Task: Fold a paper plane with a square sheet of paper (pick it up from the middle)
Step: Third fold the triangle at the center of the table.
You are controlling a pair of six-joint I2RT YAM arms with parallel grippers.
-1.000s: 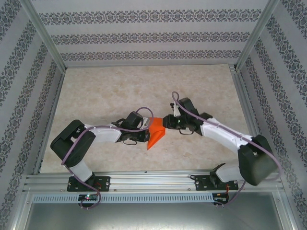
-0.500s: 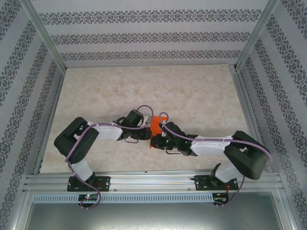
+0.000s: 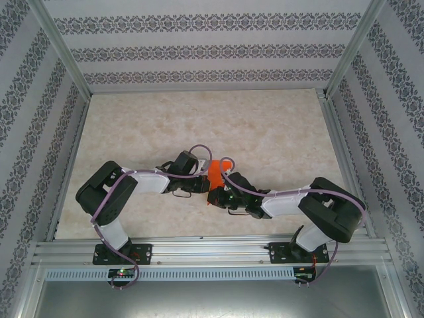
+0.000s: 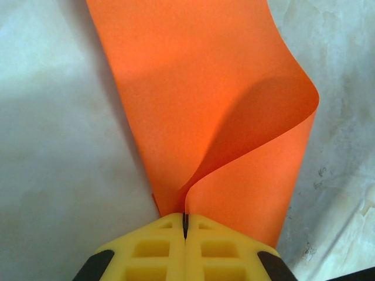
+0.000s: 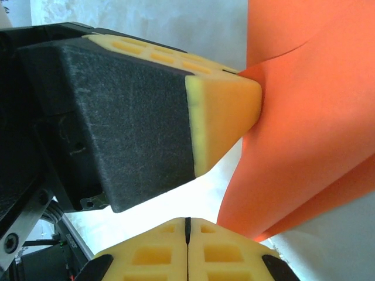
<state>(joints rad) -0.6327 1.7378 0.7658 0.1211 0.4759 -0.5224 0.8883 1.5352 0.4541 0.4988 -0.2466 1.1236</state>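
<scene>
Sheet [image 3: 216, 172]: orange-red and plain, over the middle of the counter [image 3: 265, 126], between the two arms and nearer the front edge than the back.
Sheet shape: doubled over. From the left wrist, the sheet [image 4: 205, 117] runs away from the pinch in two layers. The right layer bulges out in a loose curl, and the bend looks soft rather than creased.
Left end effector [image 4: 184, 224]: closed on the sheet. The yellow pads meet, with both layers caught at their tips.
Left end effector, top view [image 3: 201, 185]: points right, with its tip at the sheet's left edge.
Right end effector [image 5: 186, 225]: closed, pads pressed flat together along a thin dark seam.
Right end effector, top view [image 3: 213, 197]: points left, at the sheet's near end, just in front of the left one.
Right wrist view: the left end effector [image 5: 249, 93] crosses the upper left, its yellow pad tip pressed into the sheet [image 5: 316, 117]. The sheet fans out to the right, and its lower fold comes down just beside the right end effector's right pad. Cannot tell if they touch.
Sheet against counter: cannot tell if the far end rests on it.
Counter: pale and marbled, with a shadow to the left of the sheet in the left wrist view.
</scene>
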